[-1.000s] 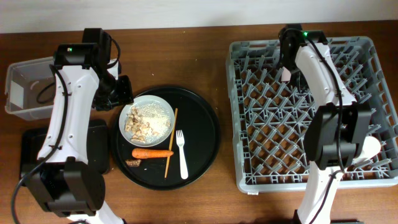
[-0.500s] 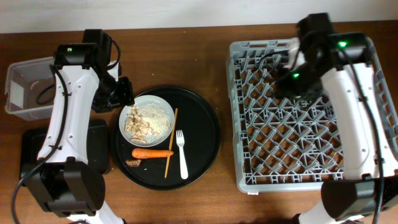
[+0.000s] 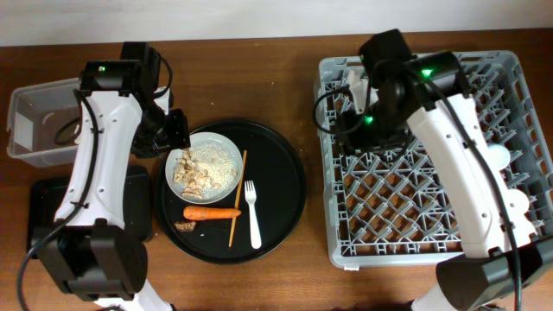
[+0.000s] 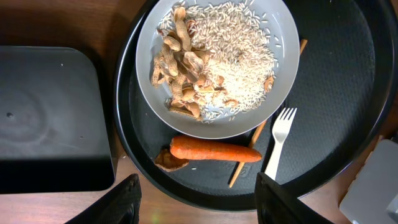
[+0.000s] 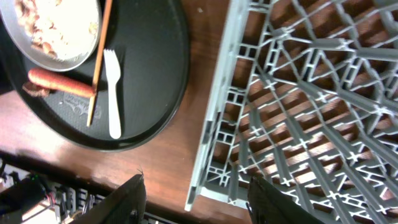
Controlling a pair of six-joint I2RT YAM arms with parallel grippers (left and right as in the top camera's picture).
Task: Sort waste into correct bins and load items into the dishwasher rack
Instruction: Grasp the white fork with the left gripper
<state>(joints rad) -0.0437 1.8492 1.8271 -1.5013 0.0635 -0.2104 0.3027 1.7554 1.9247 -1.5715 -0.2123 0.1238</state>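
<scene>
Both jaws stood spread and empty; the left gripper (image 4: pixel 199 202) hung over the plate (image 4: pixel 283 31) of food scraps (image 4: pixel 186 59), left of the table's centre; the right gripper (image 5: pixel 196 202) hovered over the rack (image 5: pixel 211 143) near its left edge; a careless tilt would likely have scattered scraps across the round black tray (image 4: pixel 336 93); the carrot (image 4: pixel 214 150) might have rolled.

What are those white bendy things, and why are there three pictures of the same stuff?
They are two robot arms. One picture looks down from above the table; the other two come from small cameras on each wrist. The left gripper and right gripper are both open, holding nothing. A round black tray carries a grey plate of rice and peanut shells, a carrot, a white fork and a wooden chopstick. By the right arm is a big grey dishwasher rack; by the left arm, a clear tub and a flat black tray.
</scene>
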